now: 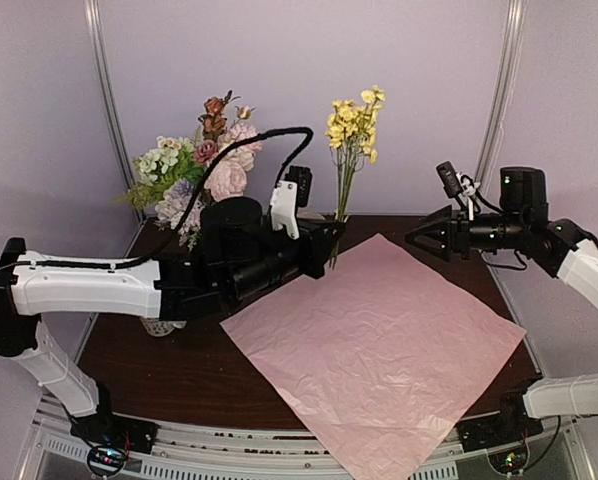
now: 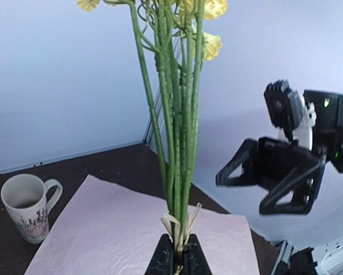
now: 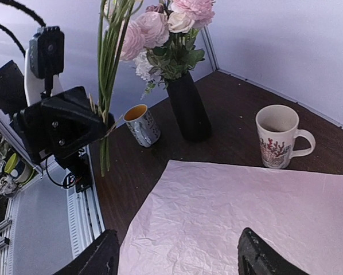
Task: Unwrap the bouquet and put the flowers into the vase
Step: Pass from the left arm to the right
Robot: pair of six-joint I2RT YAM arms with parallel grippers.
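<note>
Flowers (image 1: 204,160) of pink, white and lavender stand already in the vase (image 3: 188,109) at the far left of the desk (image 1: 179,370); the paper (image 1: 379,340) lies open and flat in the middle with nothing on it; so the unwrapping looks done, and most of the placing too. What is left, as I judge, is the yellow bunch (image 1: 354,120); the left tool (image 2: 177,260) is clenched on its stems low down, at a pale tie (image 2: 170,222), and holds it in the air near the far corner of the paper, to the right of the vase and apart from it. The right tool (image 1: 414,240) is released, jaws wide with nothing between; it hangs further right, facing the bunch. The bunch has its long axis almost vertical; the blooms point up, the cut ends point down and stick out a little under the tool; in the top view the top leans slightly right. It must yet go left and down into the crowded vase.
</note>
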